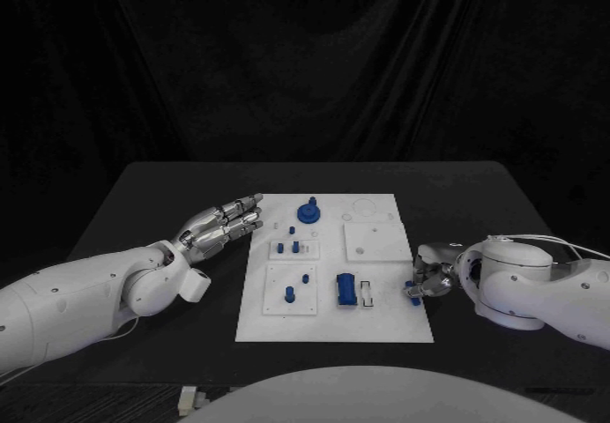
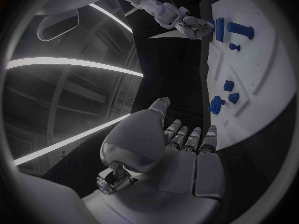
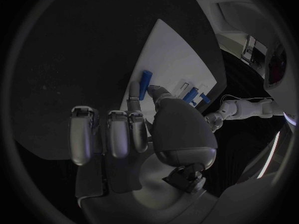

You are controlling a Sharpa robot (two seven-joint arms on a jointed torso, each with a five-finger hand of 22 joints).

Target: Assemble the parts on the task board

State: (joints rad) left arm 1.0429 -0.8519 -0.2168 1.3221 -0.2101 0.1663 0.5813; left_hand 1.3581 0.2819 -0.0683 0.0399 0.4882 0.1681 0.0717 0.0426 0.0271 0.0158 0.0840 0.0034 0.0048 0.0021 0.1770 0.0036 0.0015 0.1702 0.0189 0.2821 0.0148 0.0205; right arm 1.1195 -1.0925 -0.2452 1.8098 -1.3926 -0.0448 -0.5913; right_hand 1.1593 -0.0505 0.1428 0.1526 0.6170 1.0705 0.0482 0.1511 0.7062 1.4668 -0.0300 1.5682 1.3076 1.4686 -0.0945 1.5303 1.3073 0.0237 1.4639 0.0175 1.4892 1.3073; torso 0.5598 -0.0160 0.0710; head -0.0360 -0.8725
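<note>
The white task board lies in the middle of the black tabletop, centre of the head frame. No legible writing, brand or label on board, parts or arms. The left hand is at centre left, just beside the board's left edge, fingers extended and apart, grasping nothing. The right hand is at the board's right edge, lower right of centre; in the right wrist view it pinches a small blue cylindrical part between thumb and a finger, the remaining fingers curled. On the board: a blue round knobbed part at its far end, small blue pegs in a raised square below it, two more blue pegs in the lower-left square, and a larger blue block beside a white slotted holder.
</note>
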